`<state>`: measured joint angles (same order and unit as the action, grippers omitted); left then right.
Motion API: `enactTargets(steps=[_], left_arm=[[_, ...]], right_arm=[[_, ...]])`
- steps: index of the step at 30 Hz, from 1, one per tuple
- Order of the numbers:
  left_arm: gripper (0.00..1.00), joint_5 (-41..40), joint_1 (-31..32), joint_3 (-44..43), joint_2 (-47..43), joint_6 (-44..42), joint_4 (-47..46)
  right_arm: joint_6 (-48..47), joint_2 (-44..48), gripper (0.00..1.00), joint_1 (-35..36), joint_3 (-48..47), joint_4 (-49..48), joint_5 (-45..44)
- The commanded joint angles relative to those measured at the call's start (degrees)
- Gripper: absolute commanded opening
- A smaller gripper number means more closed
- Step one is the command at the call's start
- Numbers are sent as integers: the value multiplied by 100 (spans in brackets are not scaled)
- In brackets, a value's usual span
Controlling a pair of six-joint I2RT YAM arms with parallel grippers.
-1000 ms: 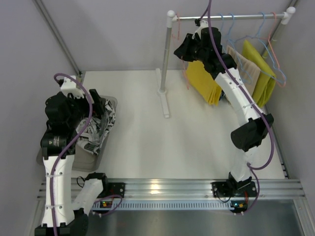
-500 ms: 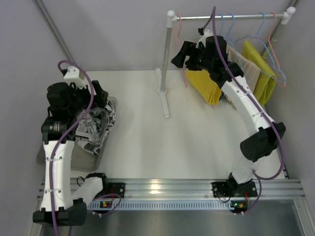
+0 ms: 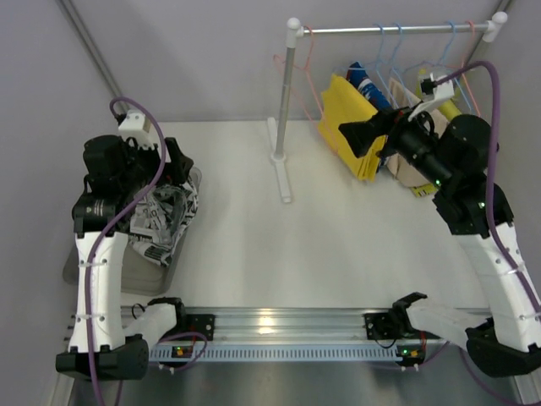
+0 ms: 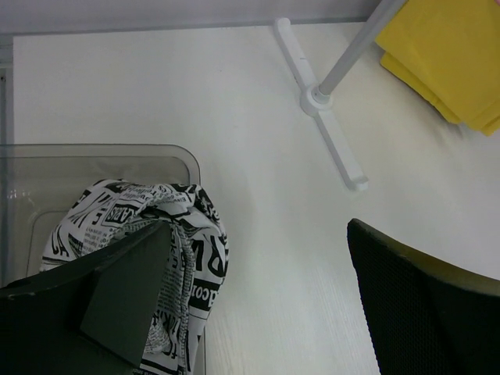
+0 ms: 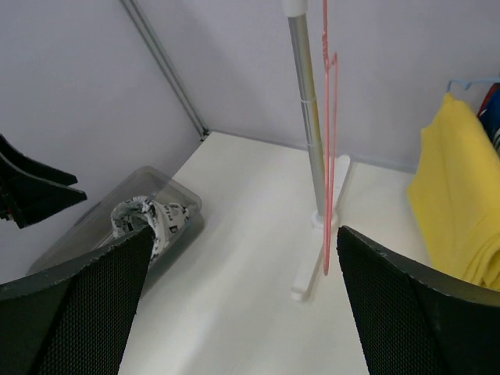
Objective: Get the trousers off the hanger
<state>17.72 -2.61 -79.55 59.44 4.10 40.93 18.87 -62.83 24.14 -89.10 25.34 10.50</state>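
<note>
Black-and-white print trousers [image 3: 166,216] lie bunched in the clear bin [image 3: 80,269] at the left, and my left gripper [image 3: 173,162] hangs open just above them. The left wrist view shows this print cloth [image 4: 181,228] beside my left finger, with nothing between the jaws of the left gripper [image 4: 258,234]. Bright yellow trousers [image 3: 347,114] hang from the rail [image 3: 389,29], with blue trousers [image 3: 368,82] behind them. My right gripper [image 3: 348,135] stands open in front of the yellow trousers [image 5: 457,195], touching nothing. A pink hanger [image 5: 326,156] hangs bare by the pole.
The rack's pole [image 3: 287,93] and its white foot [image 3: 283,173] stand at mid-table. Blue hangers [image 3: 397,51] and a pink one hang along the rail. A beige cloth [image 3: 414,176] shows behind my right arm. A slanted metal bar [image 3: 97,59] runs along the left wall.
My right gripper has opened and pulled back from the rail, up and to the right. The yellow trousers still hang partly hidden behind it. My left arm shifted slightly over the bin.
</note>
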Motion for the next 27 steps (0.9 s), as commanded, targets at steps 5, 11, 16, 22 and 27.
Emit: enactTargets(steps=[5, 11, 16, 22, 27], left_arm=[[99, 277, -20, 124, -249, -58, -173], [99, 215, -20, 141, -310, -67, -120], [99, 188, -11, 194, -345, -41, -111], [99, 188, -20, 335, -389, 47, -146], [99, 180, -20, 379, -389, 65, -181]], right_arm=[[-946, 271, 99, -356, 227, 295, -558], [-1210, -273, 99, -919, -247, 735, -471], [-1298, -1020, 95, -1490, -986, 1078, -75], [-1509, -1493, 95, -1745, -1284, 998, 66], [-1597, -1934, 95, -1931, -1618, 1034, 242]])
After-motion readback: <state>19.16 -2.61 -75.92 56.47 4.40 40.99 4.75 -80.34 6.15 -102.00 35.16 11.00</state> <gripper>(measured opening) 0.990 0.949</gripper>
